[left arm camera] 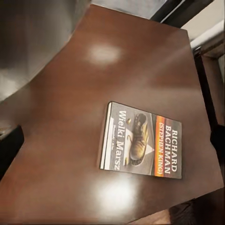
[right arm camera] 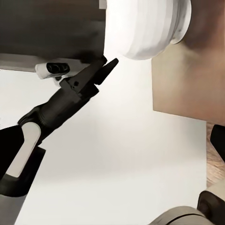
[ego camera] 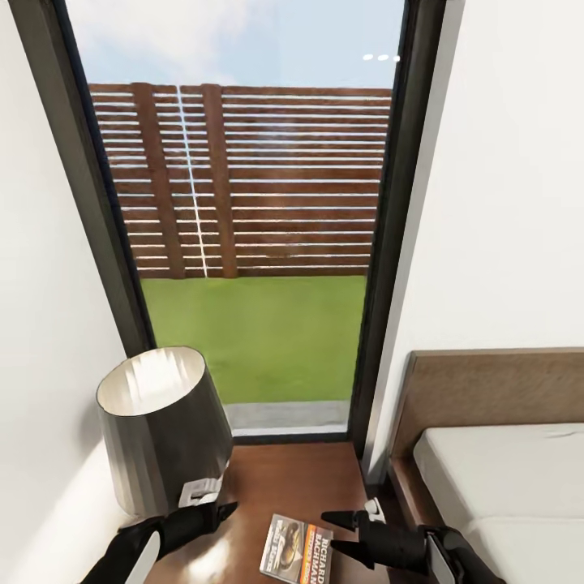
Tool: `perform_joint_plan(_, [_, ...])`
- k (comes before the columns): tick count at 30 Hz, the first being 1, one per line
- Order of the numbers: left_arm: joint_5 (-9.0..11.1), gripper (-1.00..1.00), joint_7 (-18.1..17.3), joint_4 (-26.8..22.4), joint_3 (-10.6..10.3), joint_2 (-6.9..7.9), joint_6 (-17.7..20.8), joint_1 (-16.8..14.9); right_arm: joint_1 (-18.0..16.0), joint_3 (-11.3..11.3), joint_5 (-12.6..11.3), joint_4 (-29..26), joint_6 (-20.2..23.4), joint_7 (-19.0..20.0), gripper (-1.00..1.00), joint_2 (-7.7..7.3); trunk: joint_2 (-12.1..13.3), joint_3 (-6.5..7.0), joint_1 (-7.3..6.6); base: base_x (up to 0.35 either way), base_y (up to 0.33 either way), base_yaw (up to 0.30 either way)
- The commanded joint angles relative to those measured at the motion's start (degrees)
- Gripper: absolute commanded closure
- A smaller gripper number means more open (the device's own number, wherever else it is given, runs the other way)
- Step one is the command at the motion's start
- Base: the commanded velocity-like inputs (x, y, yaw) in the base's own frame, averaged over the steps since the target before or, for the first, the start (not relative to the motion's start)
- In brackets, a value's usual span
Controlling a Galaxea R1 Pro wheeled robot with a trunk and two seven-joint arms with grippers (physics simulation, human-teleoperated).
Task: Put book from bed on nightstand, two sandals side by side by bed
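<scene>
The book (ego camera: 297, 549) lies flat and face up on the glossy top of the nightstand (ego camera: 288, 478), at about 6 o'clock in the head view, held by neither gripper; it reads as set down, so the book half of the task looks done. The left wrist view shows bare wood on every side of its cover, though it sits nearer the front edge than the back. The right gripper (ego camera: 342, 531) hangs just beside the book at its 3 o'clock, fingers spread and empty, as though it has let go. The left gripper (ego camera: 221, 508) sits at the book's 9 o'clock, against the base of the dark lamp (ego camera: 162, 426), its fingertips spread wide apart with nothing between them. The lamp crowds the nightstand's left part; the bed (ego camera: 503, 478) with its headboard closes in at 3 o'clock, and the glass door (ego camera: 251, 243) stands at 12. I judge that free room lies backward, toward 6 o'clock.
</scene>
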Motion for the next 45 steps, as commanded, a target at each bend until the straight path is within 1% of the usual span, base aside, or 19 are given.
perform_joint_plan(1, [0.7,-1.0,3.5,0.2,-0.1,-0.02,-0.3,0.0,0.0,-0.3,0.3,0.0,0.5,0.2,-1.0,-0.04,0.4,0.13,-0.23,0.0,0.0,0.0])
perform_joint_plan(3, [0.8,-1.0,7.6,1.3,-0.2,-0.14,-1.1,0.0,0.0,-0.3,0.3,0.2,-0.3,0.2,-1.0,-0.09,1.2,0.48,-0.67,0.0,0.0,0.0])
perform_joint_plan(4, [0.8,-1.0,8.9,2.2,-0.2,-0.39,-1.6,0.0,0.0,-0.3,0.3,0.3,-1.1,0.2,-1.0,-0.1,1.6,0.66,-0.89,0.0,0.0,0.0])
perform_joint_plan(10, [0.6,-1.0,11.0,6.9,-0.1,-0.97,-6.0,0.0,0.0,-0.3,0.4,0.6,-4.0,0.2,-1.0,-0.18,4.0,1.74,-2.21,0.0,0.0,0.0])
perform_joint_plan(12, [0.6,-1.0,11.2,8.5,-0.1,-1.0,-6.6,0.0,0.1,-0.3,1.6,0.7,-5.0,0.2,-1.0,-0.19,4.8,2.1,-2.65,0.0,0.0,0.0])
perform_joint_plan(14, [0.6,-1.0,11.3,9.7,-0.1,-1.02,-6.9,0.0,0.2,-0.3,3.6,0.7,-7.2,0.2,-1.0,-0.37,5.6,2.46,-3.09,0.0,0.0,0.0])
perform_joint_plan(16, [0.6,-1.0,11.4,10.6,-0.1,-1.03,-7.1,0.0,0.2,-0.3,5.3,0.8,-9.6,0.1,-1.0,-1.23,6.4,2.82,-3.53,0.0,0.0,0.0])
perform_joint_plan(18, [0.6,-1.0,11.4,11.3,-0.1,-1.03,-7.2,0.0,0.3,-0.3,6.4,0.9,-10.6,0.1,-1.0,-1.55,7.2,3.18,-3.96,0.0,0.0,0.0])
perform_joint_plan(19, [0.6,-1.0,11.4,12.4,-0.1,-1.03,-7.2,0.0,0.3,-0.3,7.9,1.2,-11.5,0.1,-1.0,-1.74,7.6,3.36,-4.18,0.0,0.0,0.0])
perform_joint_plan(22, [0.6,-1.0,11.4,14.9,-0.1,-0.99,-8.5,0.0,0.4,-0.3,10.5,1.4,-13.3,0.1,-1.0,-2.58,8.8,3.9,-4.84,0.0,0.0,0.0])
perform_joint_plan(28, [0.5,-1.0,11.4,20.0,-0.1,-0.95,-15.3,0.0,0.4,-0.4,12.1,1.6,-14.6,0.1,-1.0,-3.79,11.2,4.97,-6.16,0.0,0.0,0.0])
perform_joint_plan(30, [0.5,-1.0,11.4,21.3,-0.1,-0.95,-16.4,0.0,0.6,-0.4,12.3,1.6,-14.9,-0.2,-1.0,-3.95,12.0,5.33,-6.6,0.0,0.0,0.0])
perform_joint_plan(32, [0.5,-1.0,11.4,21.9,-0.1,-0.95,-16.9,0.0,0.6,-0.3,12.4,1.6,-16.1,-2.8,-1.0,-4.0,12.8,5.69,-7.04,0.0,0.0,0.0])
perform_joint_plan(35, [0.5,-1.0,11.4,22.2,-0.1,-0.95,-17.1,0.0,0.7,-0.3,12.4,1.7,-20.4,-11.4,-1.0,-3.99,14.0,6.23,-7.7,0.0,0.0,0.0])
perform_joint_plan(36, [0.5,-1.0,11.4,22.5,-0.2,-0.95,-17.2,0.0,0.7,-0.3,12.4,2.4,-22.5,-15.1,-1.0,-3.99,14.4,6.41,-7.92,0.0,0.0,0.0])
perform_joint_plan(38, [0.6,-1.0,11.4,23.3,-0.2,-0.95,-17.3,0.0,0.7,-0.3,12.4,3.9,-23.9,-17.7,-1.0,-3.99,15.2,6.77,-8.36,0.0,0.0,0.0])
perform_joint_plan(39, [0.5,-1.0,11.4,24.8,-0.2,-0.95,-17.7,0.0,0.7,-0.3,12.4,6.8,-24.7,-19.5,-1.0,-3.99,15.6,6.95,-8.58,0.0,0.0,0.0])
perform_joint_plan(42, [0.5,-1.0,11.4,27.1,-0.2,-0.98,-19.5,0.0,0.7,-0.3,12.4,12.6,-25.5,-21.9,-1.0,-3.99,16.8,7.49,-9.24,0.0,0.0,0.0])
perform_joint_plan(45, [0.5,-1.0,11.4,29.2,-0.2,-1.02,-21.0,0.0,0.7,-0.3,12.4,16.3,-28.8,-24.7,-1.0,-3.99,18.0,8.02,-9.89,0.0,0.0,0.0])
